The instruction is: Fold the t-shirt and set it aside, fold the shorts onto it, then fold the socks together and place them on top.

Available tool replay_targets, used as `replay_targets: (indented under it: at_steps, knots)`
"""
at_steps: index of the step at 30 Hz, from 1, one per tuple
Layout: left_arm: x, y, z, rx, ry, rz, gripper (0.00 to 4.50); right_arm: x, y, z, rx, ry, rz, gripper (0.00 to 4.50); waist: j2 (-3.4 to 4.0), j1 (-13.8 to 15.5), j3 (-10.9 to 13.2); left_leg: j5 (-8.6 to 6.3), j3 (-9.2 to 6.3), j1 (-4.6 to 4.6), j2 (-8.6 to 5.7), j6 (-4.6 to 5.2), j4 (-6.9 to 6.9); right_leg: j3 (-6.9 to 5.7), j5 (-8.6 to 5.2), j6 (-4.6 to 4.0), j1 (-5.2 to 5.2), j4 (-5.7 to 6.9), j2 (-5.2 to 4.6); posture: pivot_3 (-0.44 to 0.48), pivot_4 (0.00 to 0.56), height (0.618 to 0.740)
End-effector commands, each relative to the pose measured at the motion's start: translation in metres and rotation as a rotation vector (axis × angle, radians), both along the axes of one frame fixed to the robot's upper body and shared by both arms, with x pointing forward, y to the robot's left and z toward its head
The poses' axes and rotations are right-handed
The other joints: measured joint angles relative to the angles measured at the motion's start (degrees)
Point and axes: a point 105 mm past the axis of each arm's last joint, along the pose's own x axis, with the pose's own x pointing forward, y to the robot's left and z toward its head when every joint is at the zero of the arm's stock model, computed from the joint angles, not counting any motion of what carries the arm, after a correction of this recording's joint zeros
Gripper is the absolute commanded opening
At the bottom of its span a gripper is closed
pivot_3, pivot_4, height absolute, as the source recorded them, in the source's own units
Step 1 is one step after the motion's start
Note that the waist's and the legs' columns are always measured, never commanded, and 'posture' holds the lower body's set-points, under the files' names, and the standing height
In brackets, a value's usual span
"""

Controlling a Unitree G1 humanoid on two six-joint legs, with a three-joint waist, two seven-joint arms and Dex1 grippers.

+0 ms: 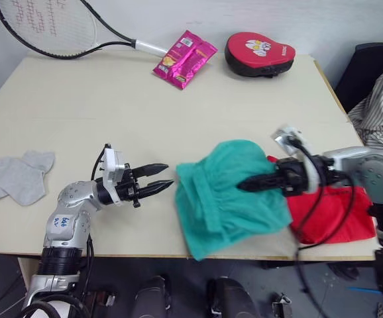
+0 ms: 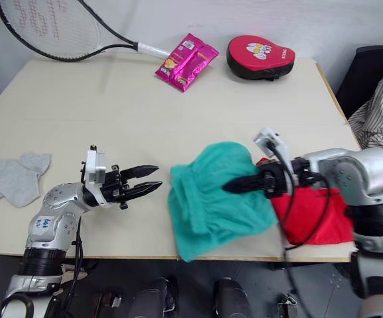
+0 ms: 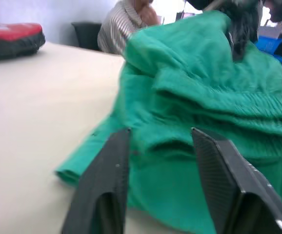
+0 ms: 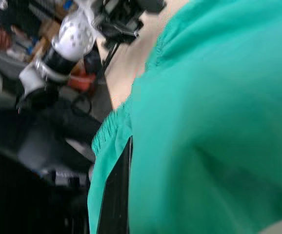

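The teal-green shorts (image 1: 228, 195) are held up, bunched, near the table's front edge, their right side lapping over the red t-shirt (image 1: 330, 212), which lies folded at the front right. My right gripper (image 1: 242, 186) reaches in from the right above the t-shirt and is shut on a fold of the shorts; in the right wrist view the fabric drapes over one black finger (image 4: 115, 195). My left gripper (image 1: 164, 177) is open, just left of the shorts' edge and not touching them, with the shorts (image 3: 204, 102) right ahead of its fingers. The grey socks (image 1: 19, 175) lie flat at the far left.
A tennis racket (image 1: 52, 26), a pink snack packet (image 1: 185, 58) and a red padded pad (image 1: 258, 53) lie along the table's back edge. A person in a striped shirt (image 1: 380, 109) sits beyond the right edge. The shorts hang slightly over the table's front edge (image 1: 132, 254).
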Motion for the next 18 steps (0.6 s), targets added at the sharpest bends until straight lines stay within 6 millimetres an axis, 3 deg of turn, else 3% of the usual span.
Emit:
replay_targets:
  at_steps: [1, 4, 7, 9, 12, 18]
  knots:
    - [-0.012, -0.007, 0.007, -0.010, 0.001, -0.032, 3.60, -0.007, -0.027, 0.019, -0.082, -0.098, 0.031, 0.00, 0.02, -0.2, 0.0, 0.00, 0.04, 0.01, 0.00, 0.00, 0.01, 0.04, 0.00, 0.00, 0.00, -0.02, 0.01, 0.000, 0.150, 0.740]
    - [-0.017, -0.008, 0.007, -0.011, 0.009, -0.031, 4.48, -0.008, -0.059, 0.030, -0.160, -0.128, -0.030, 0.00, 0.04, -0.1, 0.1, 0.04, 0.09, 0.05, 0.03, -0.02, 0.13, 0.09, 0.00, 0.00, 0.01, 0.01, 0.05, 0.000, 0.150, 0.740]
    - [-0.019, -0.008, 0.008, -0.013, 0.016, -0.030, 4.48, -0.002, -0.088, 0.036, -0.242, -0.160, -0.113, 0.00, 0.04, -0.1, 0.1, 0.14, 0.09, 0.05, 0.04, -0.03, 0.22, 0.13, 0.00, -0.02, 0.03, 0.04, 0.06, 0.000, 0.150, 0.740]
    - [-0.021, -0.008, 0.009, -0.008, 0.020, -0.031, 4.48, 0.003, -0.118, 0.034, -0.313, -0.166, -0.212, 0.00, 0.05, -0.1, 0.1, 0.17, 0.10, 0.06, 0.04, -0.02, 0.26, 0.17, 0.03, -0.07, 0.04, 0.03, 0.04, 0.000, 0.150, 0.740]
    - [-0.022, -0.007, 0.012, 0.009, 0.032, -0.032, 4.48, 0.011, -0.167, 0.014, -0.432, -0.151, -0.345, 0.00, 0.05, 0.0, 0.1, 0.19, 0.11, 0.05, 0.02, -0.05, 0.27, 0.19, 0.03, -0.08, 0.05, -0.01, -0.01, 0.000, 0.150, 0.740]
    - [-0.026, -0.004, 0.017, 0.026, 0.029, -0.004, 4.48, 0.031, -0.214, -0.027, -0.587, -0.151, -0.492, 0.00, 0.24, -0.2, 0.2, 0.39, 0.28, 0.04, 0.02, -0.38, 0.29, 0.26, 0.03, -0.07, 0.03, -0.04, 0.06, 0.000, 0.150, 0.740]
